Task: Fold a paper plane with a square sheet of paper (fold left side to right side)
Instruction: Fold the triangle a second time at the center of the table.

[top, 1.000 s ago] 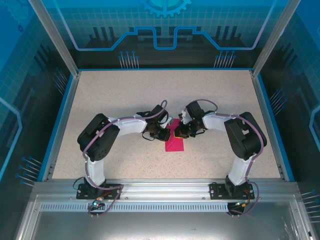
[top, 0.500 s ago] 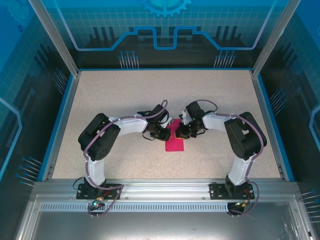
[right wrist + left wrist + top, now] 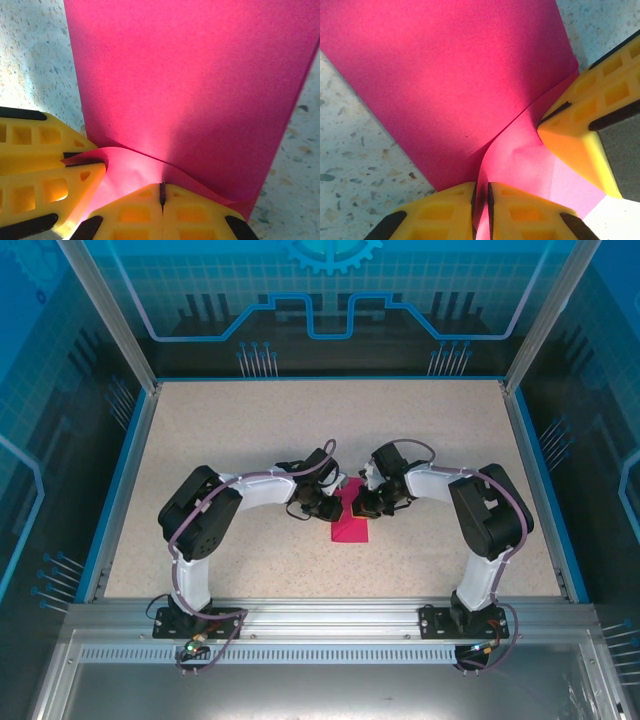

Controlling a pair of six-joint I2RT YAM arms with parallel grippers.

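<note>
Where square sheet of paper [image 3: 350,522] lies at centre of speckled table [image 3: 250,440], near end lifted; left gripper [image 3: 480,200] pinching lifted edge, slim gap between fingers; right gripper [image 3: 162,192] clamped on same edge.

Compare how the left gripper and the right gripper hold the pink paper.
The left gripper leaves a thin slit around the pink paper; the right gripper is pressed flush. The left gripper sits at the paper's left, the right gripper at its right. Both have yellow fingers pinching the raised flap.
</note>
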